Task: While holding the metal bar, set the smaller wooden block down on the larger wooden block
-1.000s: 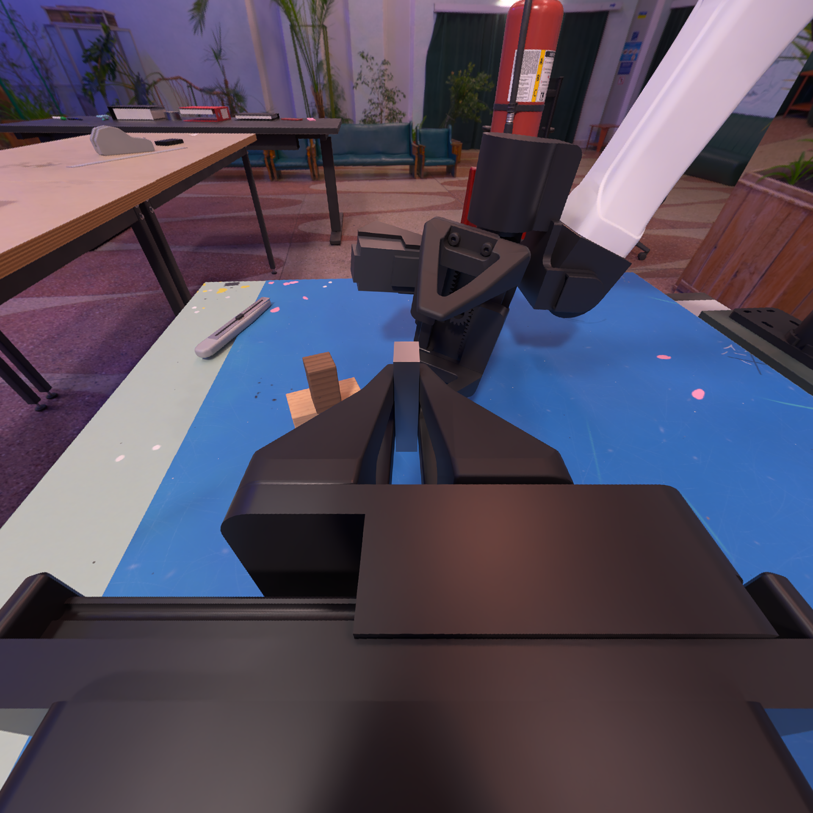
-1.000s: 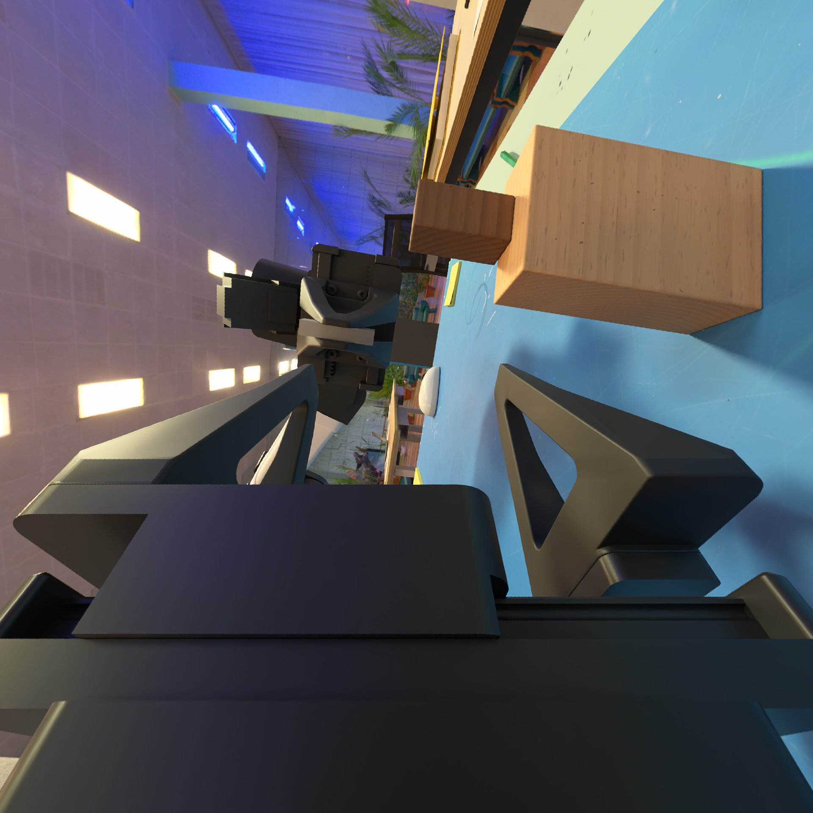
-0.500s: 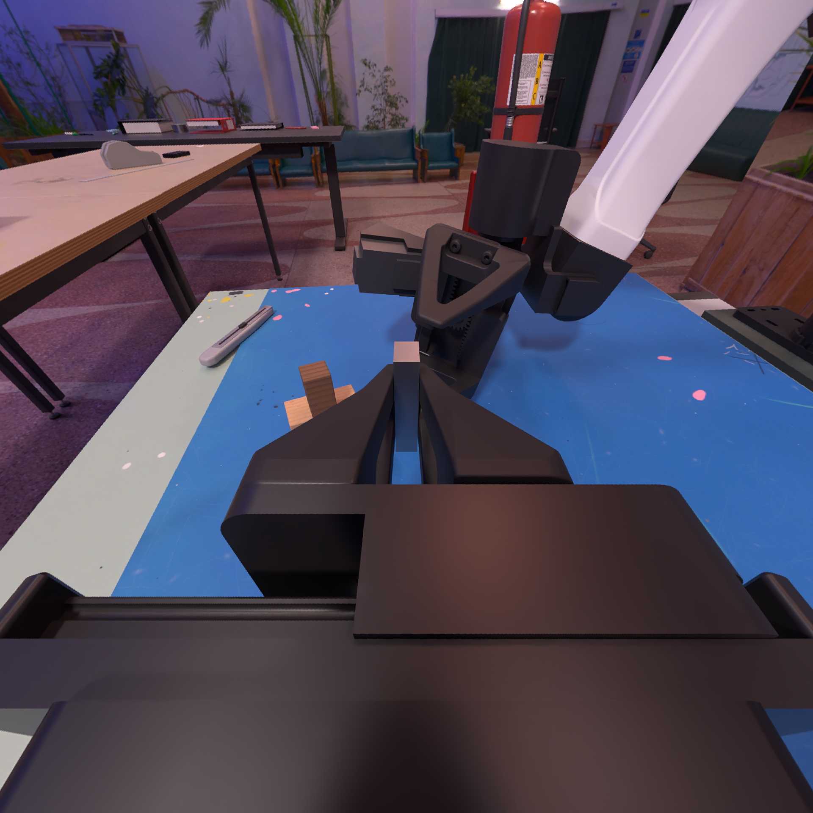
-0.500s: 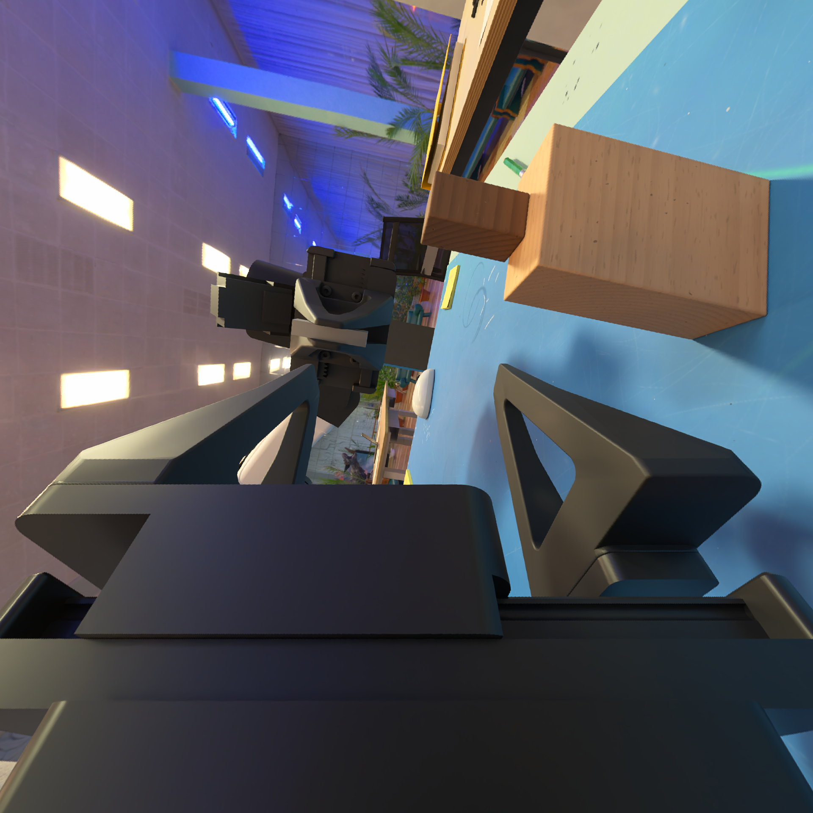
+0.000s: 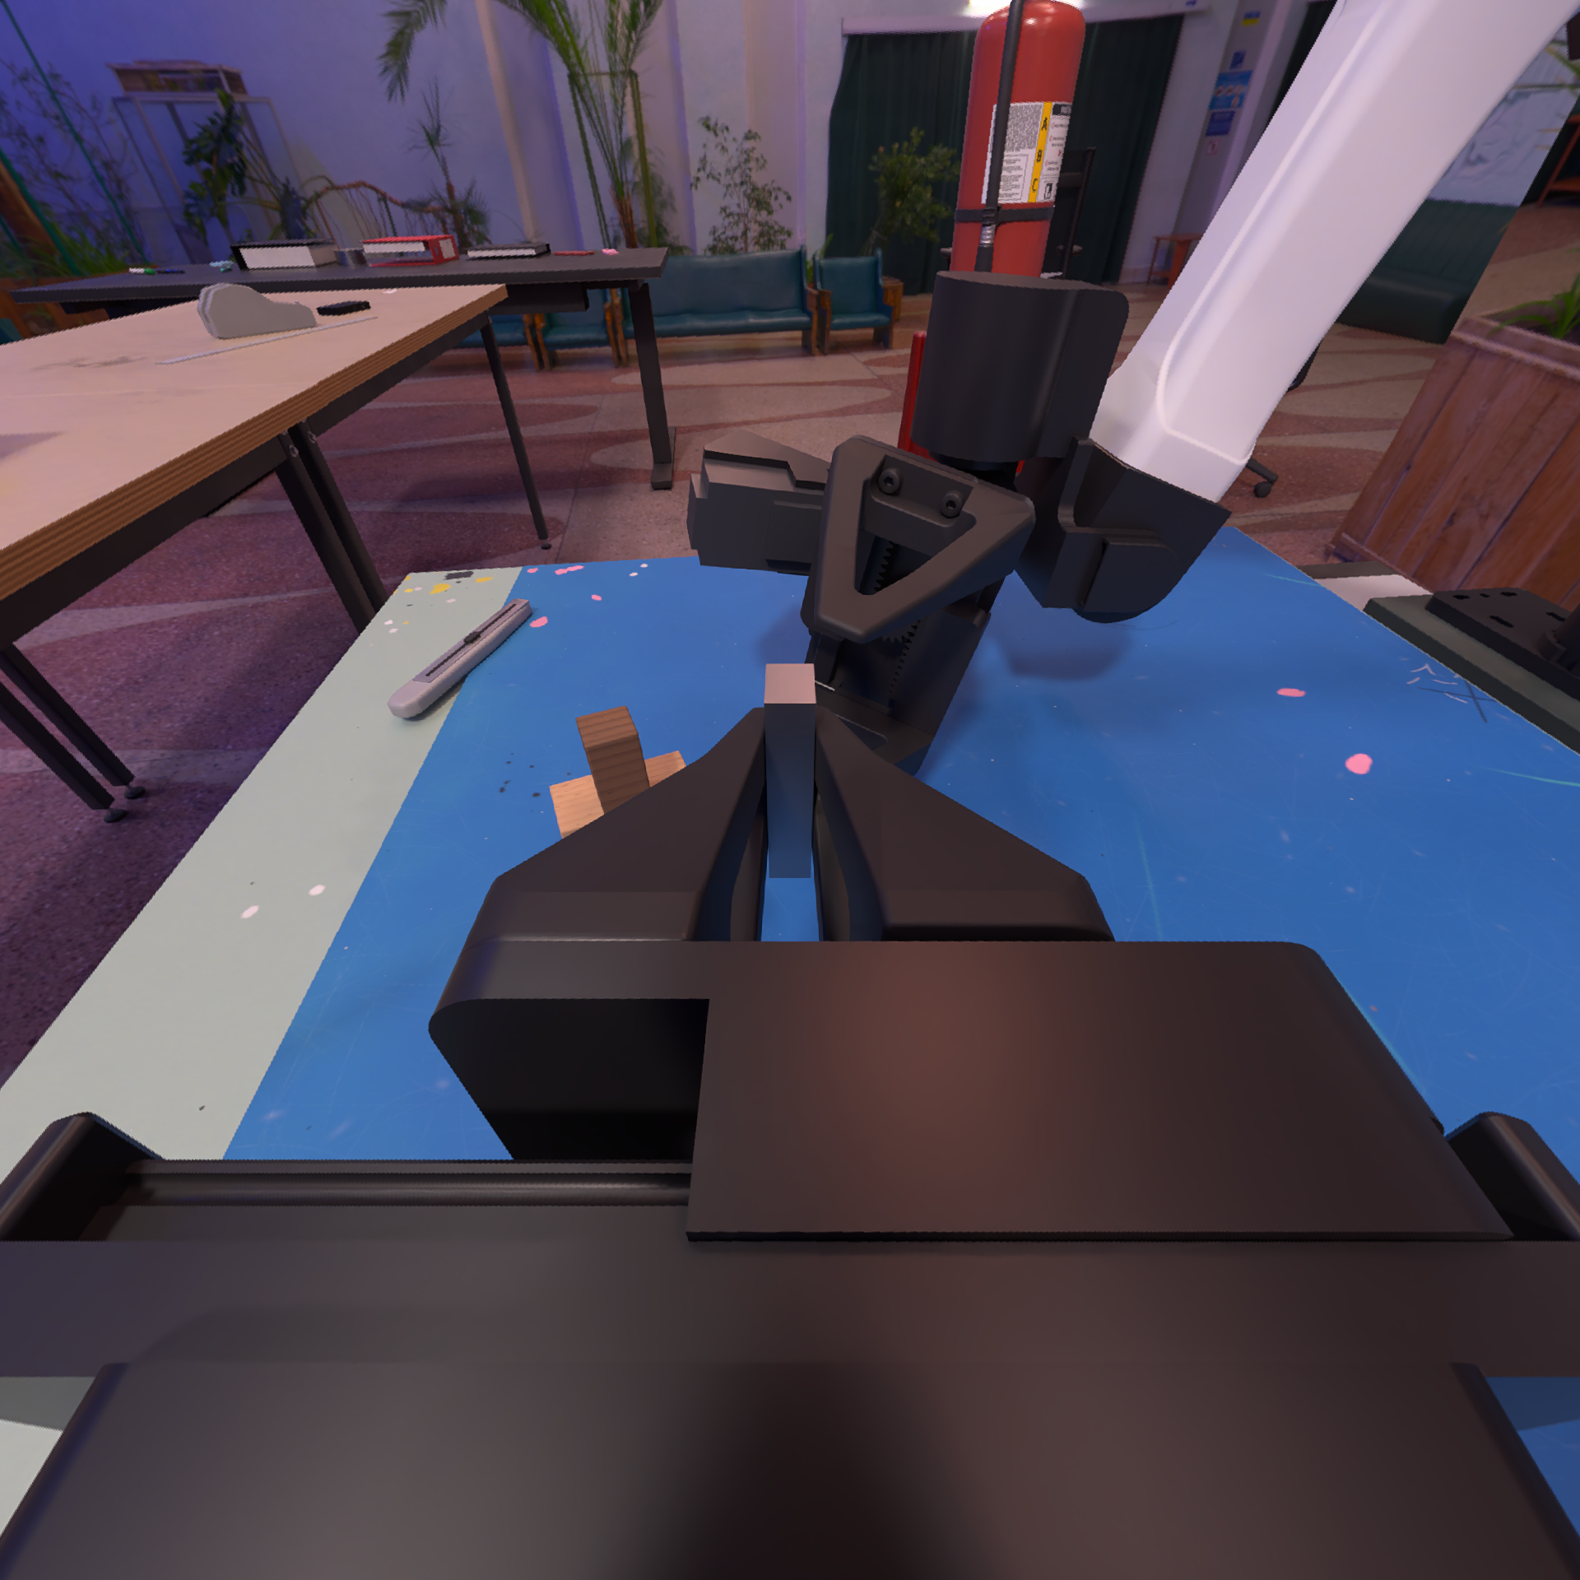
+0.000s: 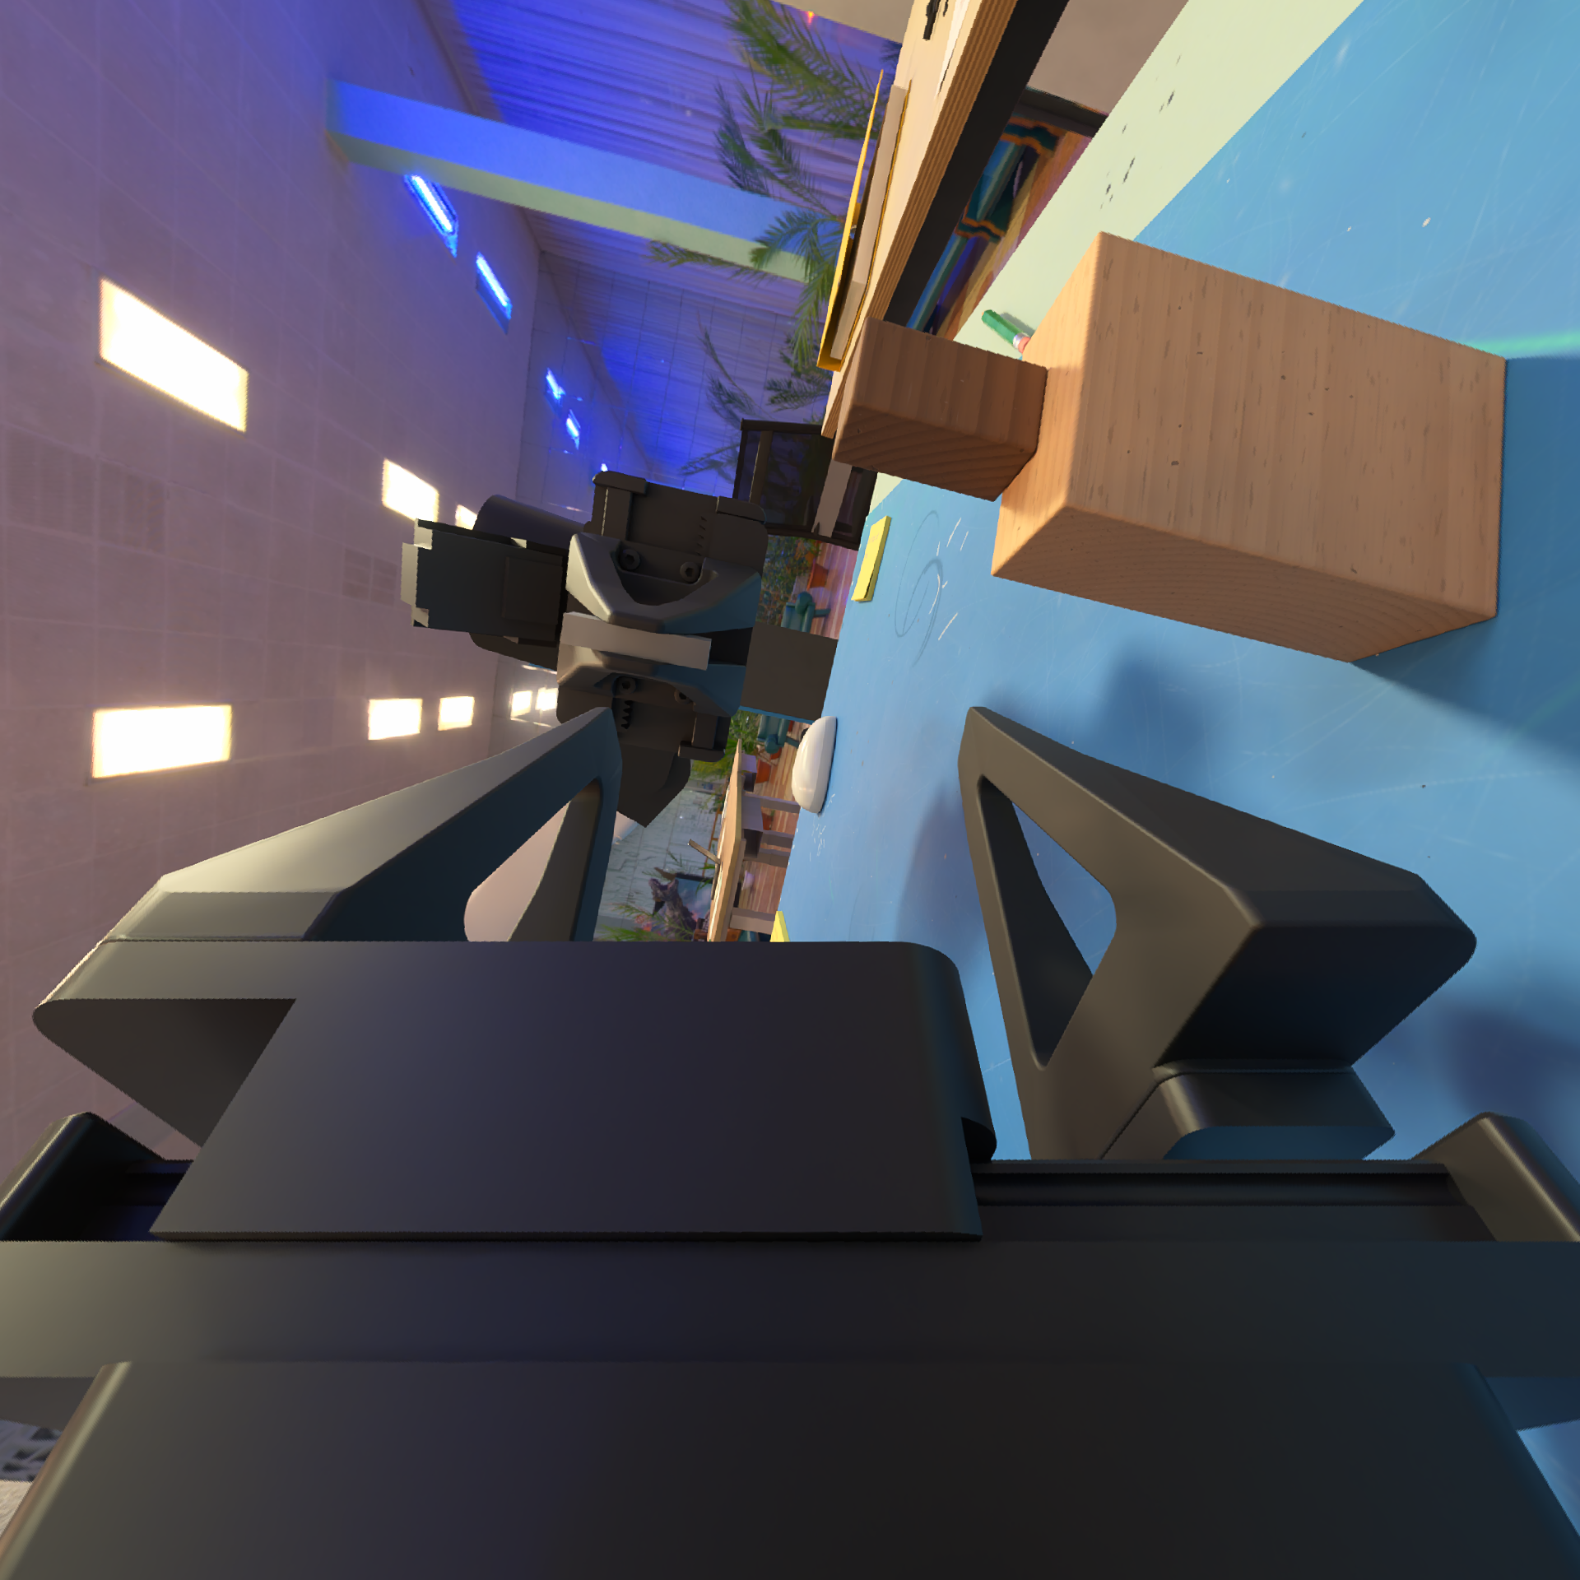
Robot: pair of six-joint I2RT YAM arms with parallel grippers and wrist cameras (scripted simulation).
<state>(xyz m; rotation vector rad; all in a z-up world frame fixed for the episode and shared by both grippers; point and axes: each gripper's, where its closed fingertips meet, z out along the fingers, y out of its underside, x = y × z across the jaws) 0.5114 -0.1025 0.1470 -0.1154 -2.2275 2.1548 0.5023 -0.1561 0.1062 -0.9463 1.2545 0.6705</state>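
In the left wrist view my left gripper point(image 5: 789, 769) is shut on the metal bar point(image 5: 789, 710), a dark bar with a pale grey end, held above the blue mat. The smaller wooden block point(image 5: 611, 752) stands on the larger wooden block point(image 5: 574, 802), left of my fingers and partly hidden by them. The right gripper point(image 5: 906, 590) hangs just behind the bar. In the right wrist view, which is rolled sideways, my right gripper point(image 6: 787, 718) is open and empty. The smaller block point(image 6: 932, 410) rests against the top face of the larger block point(image 6: 1265, 479), ahead of my fingers. The left gripper point(image 6: 641, 637) shows there holding the bar point(image 6: 633, 641).
A grey utility knife point(image 5: 457, 658) lies at the mat's far left, on the pale green table strip. A black mount point(image 5: 1496, 624) sits at the right edge. A white object point(image 6: 812, 765), a yellow note point(image 6: 870, 560) and a green marker point(image 6: 1005, 329) lie on the table.
Both views have shifted only slightly. The smaller block stays on the larger one, my right gripper stays open and apart from them, and my left gripper keeps the bar.
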